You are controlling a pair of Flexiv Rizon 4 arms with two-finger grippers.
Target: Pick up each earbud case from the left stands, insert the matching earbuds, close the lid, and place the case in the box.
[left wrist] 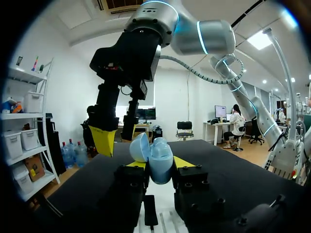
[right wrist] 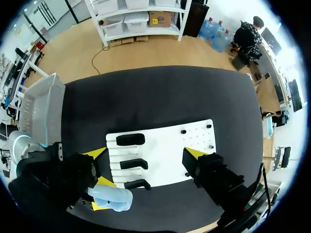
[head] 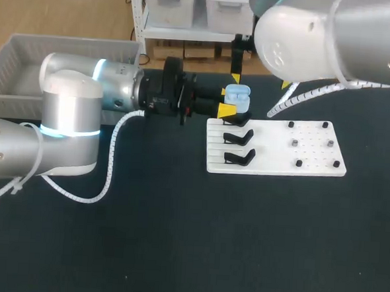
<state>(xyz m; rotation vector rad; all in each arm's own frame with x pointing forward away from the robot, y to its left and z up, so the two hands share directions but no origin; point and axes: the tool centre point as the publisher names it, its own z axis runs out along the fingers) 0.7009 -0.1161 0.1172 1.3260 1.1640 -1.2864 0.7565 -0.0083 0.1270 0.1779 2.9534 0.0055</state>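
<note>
A light blue earbud case [head: 237,93] with its lid open is held above the far left corner of the white board [head: 274,147]. My left gripper [head: 231,101] is shut on the case [left wrist: 159,162], one yellow tip on each side. My right gripper [head: 260,81] hangs just above and behind it, open wide and empty. In the right wrist view its fingertips [right wrist: 194,153] straddle the board, with the case [right wrist: 114,197] below and beside one tip. Three black stands [head: 239,137] on the board's left side are empty.
Small dark pegs or earbuds [head: 293,143] dot the right half of the board; too small to tell which. A grey plastic box [head: 15,62] sits at the far left of the table. Black tabletop spreads in front of the board.
</note>
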